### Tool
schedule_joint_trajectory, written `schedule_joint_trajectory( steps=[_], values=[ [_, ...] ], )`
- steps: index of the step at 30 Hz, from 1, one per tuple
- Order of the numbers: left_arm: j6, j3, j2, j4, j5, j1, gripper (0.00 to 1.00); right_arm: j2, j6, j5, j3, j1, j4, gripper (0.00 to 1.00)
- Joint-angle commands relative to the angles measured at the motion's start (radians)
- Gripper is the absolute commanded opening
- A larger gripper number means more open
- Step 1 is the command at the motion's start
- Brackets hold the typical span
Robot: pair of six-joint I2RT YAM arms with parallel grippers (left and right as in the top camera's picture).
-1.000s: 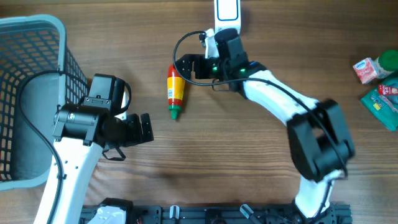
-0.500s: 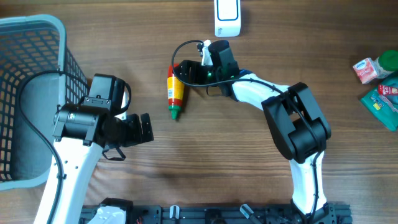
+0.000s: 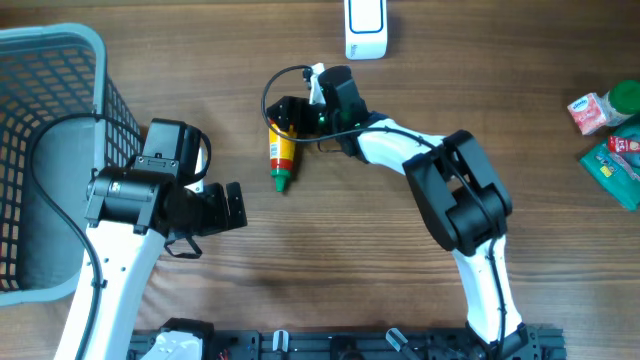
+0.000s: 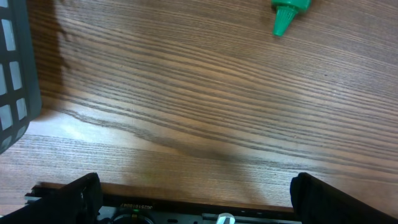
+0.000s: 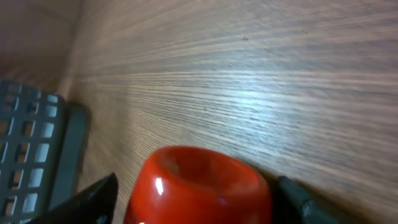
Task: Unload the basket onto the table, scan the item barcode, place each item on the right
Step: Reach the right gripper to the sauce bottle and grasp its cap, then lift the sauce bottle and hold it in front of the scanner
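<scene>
Early stage, nothing scanned. Beside the basket (image 3: 60, 45), the left gripper (image 3: 232, 207) hangs empty with its jaws wide apart. The scanner (image 3: 365, 28) sits at the far edge. The sauce bottle (image 3: 283, 148) lies mid-table. The right gripper (image 5: 196, 199) straddles its red base, jaws apart, not clamped (thin gap on one side). Remaining: grip, lift, present barcode. Only the right wrist view shows that gap. No view shows the barcode.

The right gripper (image 3: 284, 112) hides one end of the sauce bottle (image 3: 282, 152); packets (image 3: 612, 165) far right of it are cropped.
</scene>
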Motion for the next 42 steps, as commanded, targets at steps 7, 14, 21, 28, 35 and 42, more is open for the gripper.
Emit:
schedule_joint_trajectory(
  steps=[7,14,21,28,35,42],
  values=[
    [-0.012,-0.003,-0.004,0.0,-0.01,-0.005,1.0,0.06,-0.128,-0.053,-0.002,0.006,-0.157,0.38],
    [-0.012,-0.003,-0.004,0.0,-0.01,-0.005,1.0,-0.124,-0.161,-0.368,-0.002,-0.143,-0.275,0.25],
    [-0.012,-0.003,-0.004,0.0,-0.01,-0.005,1.0,-0.372,-0.385,-0.441,-0.002,-0.325,-0.744,0.16],
    [-0.012,-0.003,-0.004,0.0,-0.01,-0.005,1.0,-0.786,-0.556,-0.455,-0.002,-0.427,-1.264,0.17],
    [-0.012,-0.003,-0.004,0.0,-0.01,-0.005,1.0,-0.882,-0.531,-0.455,-0.002,-0.427,-1.307,0.18],
    [-0.012,-0.003,-0.004,0.0,-0.01,-0.005,1.0,-0.884,-0.725,-0.455,-0.002,-0.427,-1.253,0.2]
  ],
)
